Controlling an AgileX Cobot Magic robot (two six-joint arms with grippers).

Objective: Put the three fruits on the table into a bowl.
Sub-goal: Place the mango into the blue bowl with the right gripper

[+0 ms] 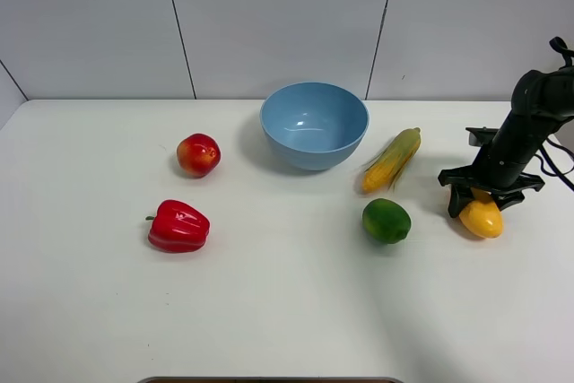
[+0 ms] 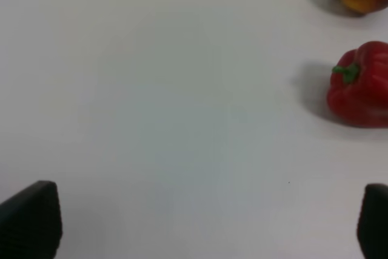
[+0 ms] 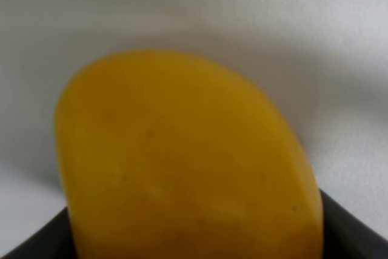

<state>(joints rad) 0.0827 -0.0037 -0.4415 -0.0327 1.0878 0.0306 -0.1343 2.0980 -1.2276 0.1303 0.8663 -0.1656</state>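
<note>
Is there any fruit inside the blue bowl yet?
Empty. The bowl shows only bare blue inside; the apple, lime and mango are all outside it.

Its right end effector (image 1: pixel 482 198) clamps; left end effector (image 2: pixel 203 222) gapes.

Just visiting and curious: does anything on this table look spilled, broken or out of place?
Nothing stands out. The blue bowl sits upright and empty; apple, pepper, corn and lime lie apart, intact. The right gripper is closed on the mango.

Black arm (image 1: pixel 525 127) — black end effector (image 1: pixel 484 195)
</note>
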